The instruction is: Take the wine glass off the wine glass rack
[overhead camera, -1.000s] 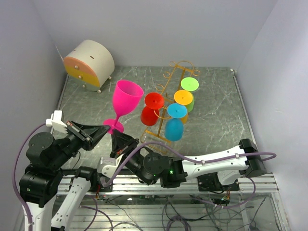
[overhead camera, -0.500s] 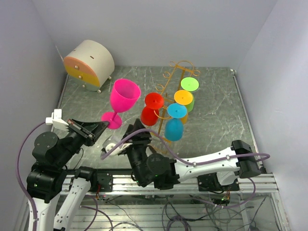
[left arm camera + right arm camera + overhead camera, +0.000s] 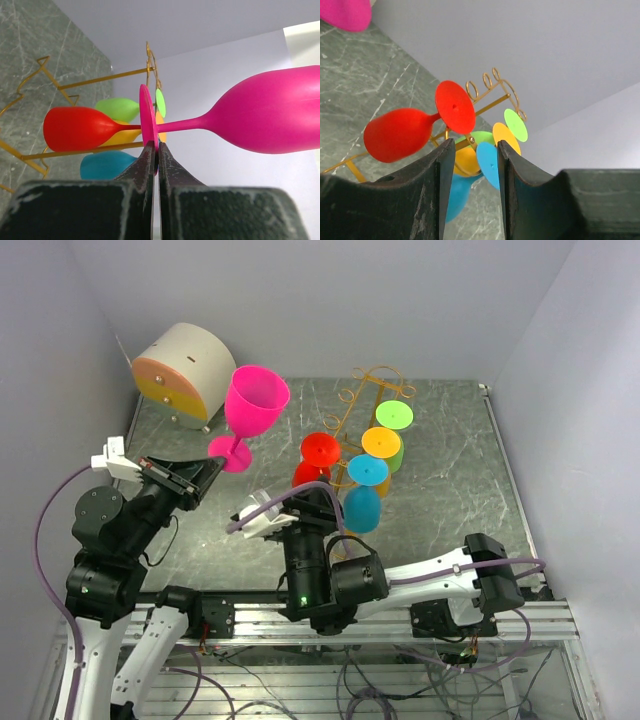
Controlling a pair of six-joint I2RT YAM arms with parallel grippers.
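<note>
From above, the pink wine glass (image 3: 257, 403) hangs clear of the wine glass rack (image 3: 372, 375), above the table (image 3: 450, 470) on its left side, its foot pinched by the left gripper (image 3: 215, 468). The left wrist view shows those jaws clamped on the foot's rim. In the right wrist view, the right gripper (image 3: 474, 150) stands parted and empty, facing the red glass (image 3: 400, 134) and three others on the rack. The removal looks done, and only setting the glass down seems left.

This is a robotics lab test cell: plain pale walls (image 3: 420, 300) box in a grey marble-patterned tabletop (image 3: 450, 490), with a bare aluminium rail frame (image 3: 400, 623) and loose tangled cables (image 3: 380, 685) along its near edge.
</note>
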